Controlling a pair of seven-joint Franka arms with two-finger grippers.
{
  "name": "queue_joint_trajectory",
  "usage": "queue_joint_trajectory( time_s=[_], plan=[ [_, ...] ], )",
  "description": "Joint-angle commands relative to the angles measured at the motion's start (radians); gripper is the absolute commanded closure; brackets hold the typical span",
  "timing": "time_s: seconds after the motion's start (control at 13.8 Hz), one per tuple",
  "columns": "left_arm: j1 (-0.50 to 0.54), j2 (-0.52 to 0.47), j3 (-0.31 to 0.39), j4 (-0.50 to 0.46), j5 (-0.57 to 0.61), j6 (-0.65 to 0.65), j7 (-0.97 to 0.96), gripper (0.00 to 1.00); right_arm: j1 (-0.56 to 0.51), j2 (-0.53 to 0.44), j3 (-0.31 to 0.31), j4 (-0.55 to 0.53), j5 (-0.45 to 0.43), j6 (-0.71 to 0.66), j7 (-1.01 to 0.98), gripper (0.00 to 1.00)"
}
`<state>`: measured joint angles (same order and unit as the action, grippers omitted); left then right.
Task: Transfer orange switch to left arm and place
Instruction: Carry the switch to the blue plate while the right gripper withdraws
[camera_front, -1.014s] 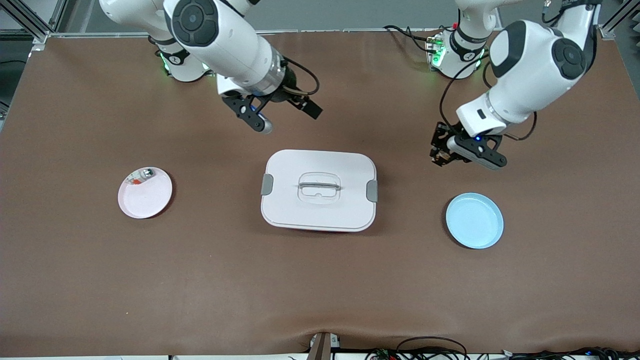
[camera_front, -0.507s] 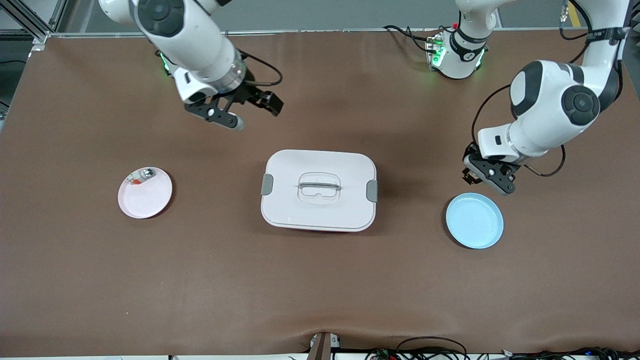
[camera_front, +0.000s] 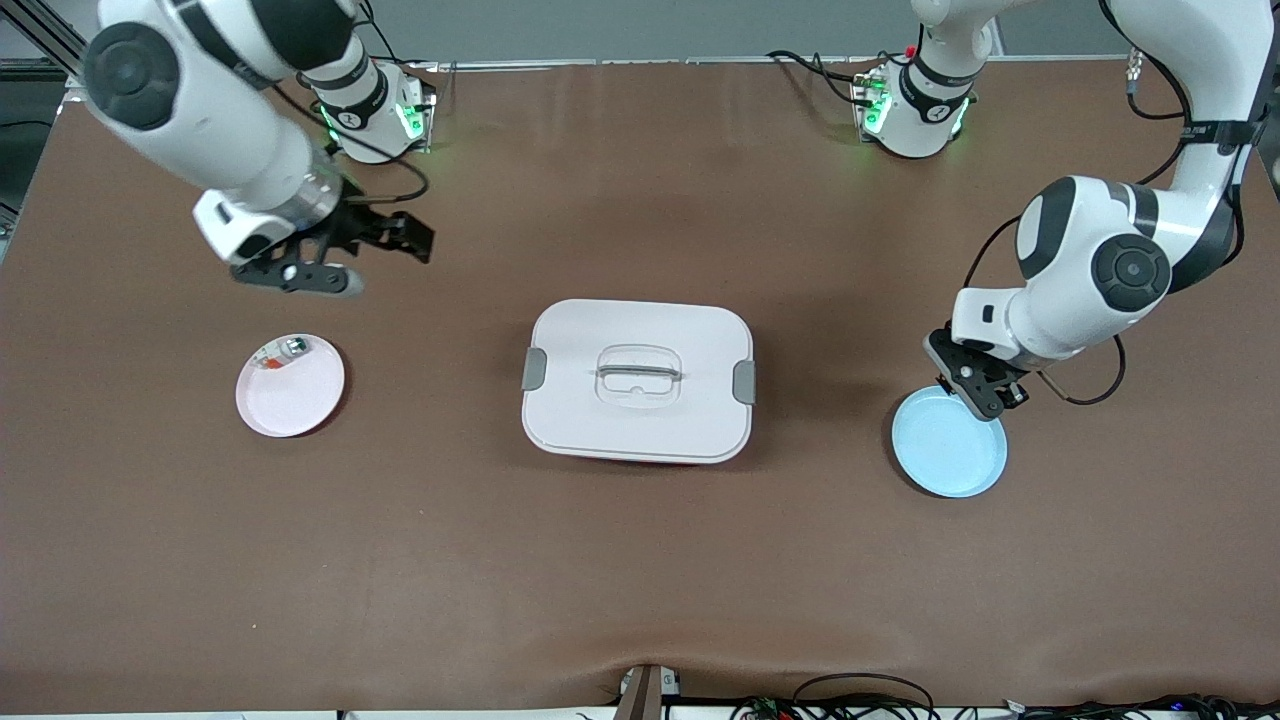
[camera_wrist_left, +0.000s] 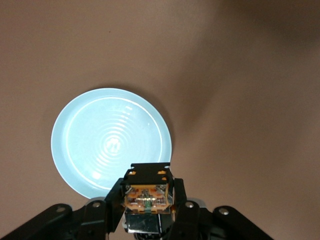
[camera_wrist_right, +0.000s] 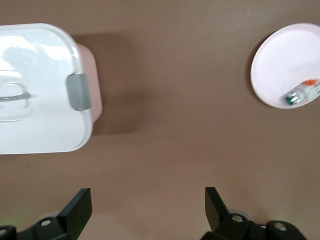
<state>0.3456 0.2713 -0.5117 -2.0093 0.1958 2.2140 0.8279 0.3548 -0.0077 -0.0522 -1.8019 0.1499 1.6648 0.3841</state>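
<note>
Switch: the orange switch (camera_wrist_left: 146, 192) is pinched between the fingers of the left end effector (camera_front: 983, 388), which hangs over the edge of the blue plate (camera_front: 950, 450) that lies farther from the front camera.
Left arm: over the last second it has swung away from the middle of the counter (camera_front: 640, 560) and dropped toward the blue plate; the switch is not yet on the plate.
Right end effector: the right end effector (camera_front: 345, 255) has its fingers spread wide and holds nothing; it has pulled back from the box toward the right arm's end of the counter and now hangs over bare counter, near the pink plate (camera_front: 300, 400).
Box: the white box (camera_front: 638, 380) sits shut in the middle of the counter, untouched, with both arms well apart from it.
Pink plate: it holds a small clear part with green and red bits (camera_front: 282, 352).
Meaning: the handover looks done and the box cleared; what seems left is to lower the switch onto the blue plate and release it.
</note>
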Motion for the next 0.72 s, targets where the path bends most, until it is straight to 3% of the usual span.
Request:
queue_joint_trajectory(
  time_s=[0.0,0.43,0.65],
  plan=[
    [0.010,0.045,-0.008,0.021,0.086,0.033,0.062,1.00,-0.094,-0.028,0.018,-0.039,-0.035,0.004,-0.125,0.00],
    [0.078,0.144,-0.007,0.020,0.177,0.173,0.322,1.00,-0.286,-0.017,0.018,-0.034,-0.067,0.050,-0.408,0.00],
    [0.084,0.192,-0.007,0.020,0.243,0.216,0.339,1.00,-0.296,-0.014,0.018,0.004,-0.162,0.052,-0.419,0.00]
  ],
)
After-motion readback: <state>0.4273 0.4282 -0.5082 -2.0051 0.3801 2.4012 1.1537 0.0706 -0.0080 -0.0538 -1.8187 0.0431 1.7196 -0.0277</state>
